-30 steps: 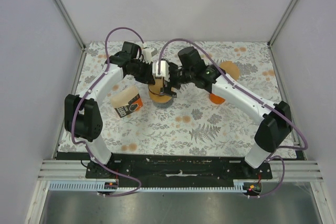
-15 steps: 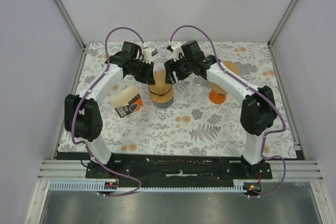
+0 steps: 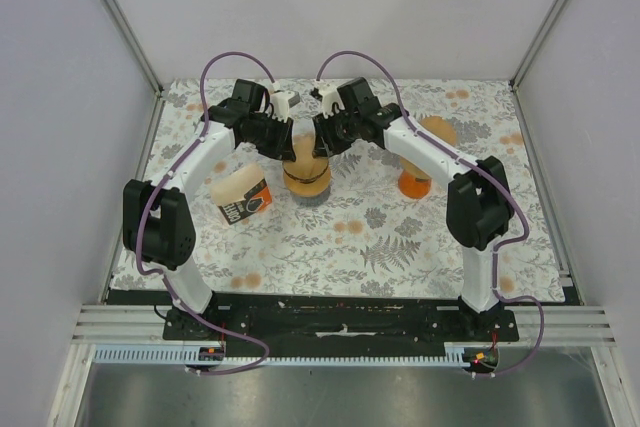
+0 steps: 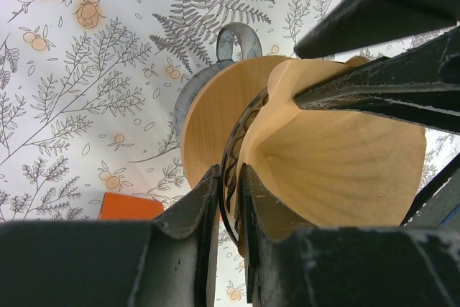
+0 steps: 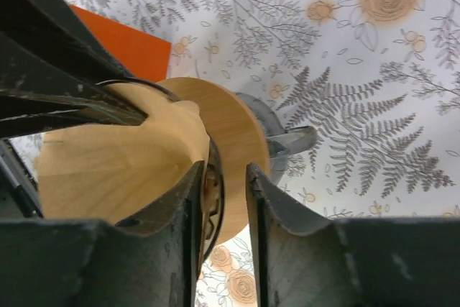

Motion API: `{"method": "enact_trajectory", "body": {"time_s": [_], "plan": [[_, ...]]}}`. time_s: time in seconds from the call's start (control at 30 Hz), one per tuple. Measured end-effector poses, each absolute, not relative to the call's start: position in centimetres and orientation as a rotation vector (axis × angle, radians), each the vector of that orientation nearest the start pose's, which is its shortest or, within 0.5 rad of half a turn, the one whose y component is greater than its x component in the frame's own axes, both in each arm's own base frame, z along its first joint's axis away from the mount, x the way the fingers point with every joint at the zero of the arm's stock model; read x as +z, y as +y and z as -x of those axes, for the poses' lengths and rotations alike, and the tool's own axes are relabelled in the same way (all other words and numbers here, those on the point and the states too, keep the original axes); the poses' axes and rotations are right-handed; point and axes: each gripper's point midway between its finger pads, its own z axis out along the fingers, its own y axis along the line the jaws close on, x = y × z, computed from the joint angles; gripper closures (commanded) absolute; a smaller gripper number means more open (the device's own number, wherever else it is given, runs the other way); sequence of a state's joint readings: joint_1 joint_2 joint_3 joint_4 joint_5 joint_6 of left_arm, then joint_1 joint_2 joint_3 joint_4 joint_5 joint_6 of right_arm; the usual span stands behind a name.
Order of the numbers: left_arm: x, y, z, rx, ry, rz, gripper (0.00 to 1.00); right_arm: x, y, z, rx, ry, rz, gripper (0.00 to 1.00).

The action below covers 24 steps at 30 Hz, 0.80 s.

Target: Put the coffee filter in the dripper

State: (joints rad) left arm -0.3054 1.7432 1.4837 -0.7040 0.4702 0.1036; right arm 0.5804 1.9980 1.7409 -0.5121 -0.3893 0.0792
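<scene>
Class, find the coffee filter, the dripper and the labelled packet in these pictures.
coffee filter (image 4: 338,152): left wrist view, on its inner paper wall.
dripper (image 4: 205,116): left wrist view, on its wooden collar.
labelled packet (image 3: 243,197): top external view, on its middle.

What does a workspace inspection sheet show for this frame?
Surface: floral tablecloth, flat.
Job's things: coffee filter sitting inside dripper, mid-table.
Clutter: filter pack left of dripper; orange object to its right.
Grippers: left gripper clamped on dripper rim; right gripper astride the opposite rim, gap showing.
Cables: purple cables looped above both arms.
Surroundings: grey walls, metal frame.
</scene>
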Motion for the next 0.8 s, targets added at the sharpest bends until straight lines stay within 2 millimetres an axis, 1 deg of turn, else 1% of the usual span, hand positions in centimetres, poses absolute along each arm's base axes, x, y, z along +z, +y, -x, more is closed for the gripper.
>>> {"method": "enact_trajectory", "body": {"time_s": [0.07, 0.1, 0.23, 0.3, 0.33, 0.37, 0.4, 0.5, 0.6, 0.67, 0.8], "plan": [[15.43, -19.74, -37.38, -0.678, 2.415, -0.693, 0.78, 15.66, 34.6, -39.57, 0.79, 2.259, 0.812, 0.78], [15.43, -19.76, -37.37, -0.679, 2.414, -0.694, 0.78, 15.69, 34.66, -39.5, 0.795, 2.253, 0.823, 0.8], [15.39, -19.74, -37.24, -0.682, 2.42, -0.694, 0.78, 15.78, 34.88, -39.3, 0.809, 2.24, 0.847, 0.96], [15.38, -19.76, -37.16, -0.686, 2.422, -0.695, 0.78, 15.86, 34.94, -39.29, 0.817, 2.237, 0.847, 0.97], [15.38, -19.8, -37.11, -0.689, 2.422, -0.696, 0.78, 15.93, 34.91, -39.36, 0.821, 2.234, 0.847, 0.96], [15.38, -19.82, -37.08, -0.69, 2.423, -0.696, 0.78, 16.0, 34.92, -39.39, 0.826, 2.229, 0.849, 0.93], [15.37, -19.83, -37.07, -0.69, 2.423, -0.697, 0.78, 16.02, 34.92, -39.44, 0.824, 2.226, 0.852, 0.81], [15.4, -19.85, -37.12, -0.69, 2.42, -0.698, 0.74, 15.99, 34.92, -39.46, 0.814, 2.212, 0.877, 0.61], [15.38, -19.89, -37.1, -0.687, 2.418, -0.705, 0.65, 15.77, 34.73, -39.47, 0.791, 2.207, 0.902, 0.5], [15.38, -19.91, -37.09, -0.686, 2.415, -0.712, 0.6, 15.72, 34.69, -39.49, 0.781, 2.199, 0.919, 0.45], [15.37, -19.91, -37.06, -0.684, 2.412, -0.723, 0.53, 15.57, 34.45, -39.65, 0.757, 2.194, 0.935, 0.36]]}}
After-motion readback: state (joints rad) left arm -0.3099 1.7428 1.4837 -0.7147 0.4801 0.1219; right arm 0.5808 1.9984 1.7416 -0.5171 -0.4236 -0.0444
